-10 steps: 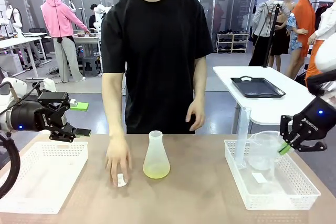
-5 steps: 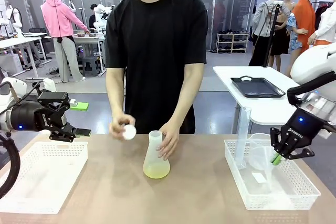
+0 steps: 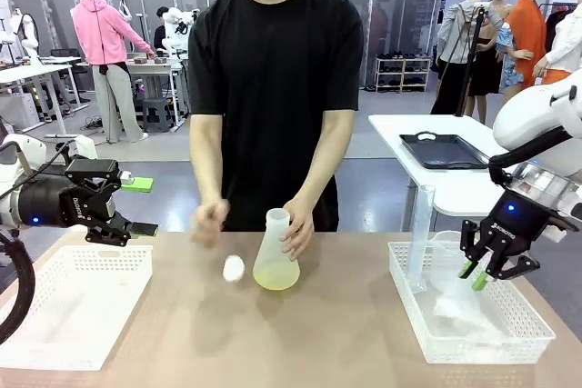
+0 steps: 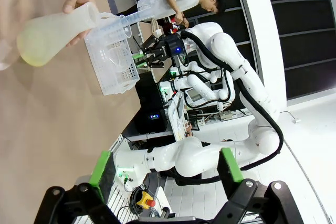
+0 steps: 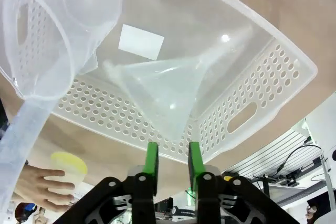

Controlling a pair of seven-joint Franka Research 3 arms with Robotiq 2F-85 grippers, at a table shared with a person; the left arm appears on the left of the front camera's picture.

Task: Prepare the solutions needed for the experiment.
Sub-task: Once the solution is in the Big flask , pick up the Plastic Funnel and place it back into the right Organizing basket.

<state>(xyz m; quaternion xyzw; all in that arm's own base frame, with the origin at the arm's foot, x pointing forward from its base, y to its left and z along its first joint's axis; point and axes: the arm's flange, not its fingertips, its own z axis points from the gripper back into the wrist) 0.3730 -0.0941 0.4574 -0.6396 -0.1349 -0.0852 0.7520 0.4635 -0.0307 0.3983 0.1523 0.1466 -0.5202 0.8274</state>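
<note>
Right pincer (image 3: 473, 275) narrowly parted, empty, over funnel (image 5: 163, 87) in right basket (image 3: 482, 350). Left pincer (image 3: 138, 206) wide open. Solutions (image 3: 275, 277) in hand-held conical flask (image 3: 271, 252), mid-desk. Step looks like putting down the funnel; next: open further and leave it.

A brown tabletop (image 3: 318, 343) carries a white perforated plastic basket (image 3: 73, 306) at near left and a second white perforated basket (image 3: 455, 349) at near right. The right one holds an upright clear measuring cylinder (image 3: 421, 233), a clear plastic beaker (image 5: 47, 40), a clear funnel (image 5: 163, 90) lying on its side and a white card (image 5: 140, 41). Mid-table, a frosted white conical flask (image 3: 275, 256) tilts, with a small round white cap (image 3: 234, 268) just left of it. At far right, a black tray (image 3: 446, 150) sits on a white table (image 3: 473, 184).
</note>
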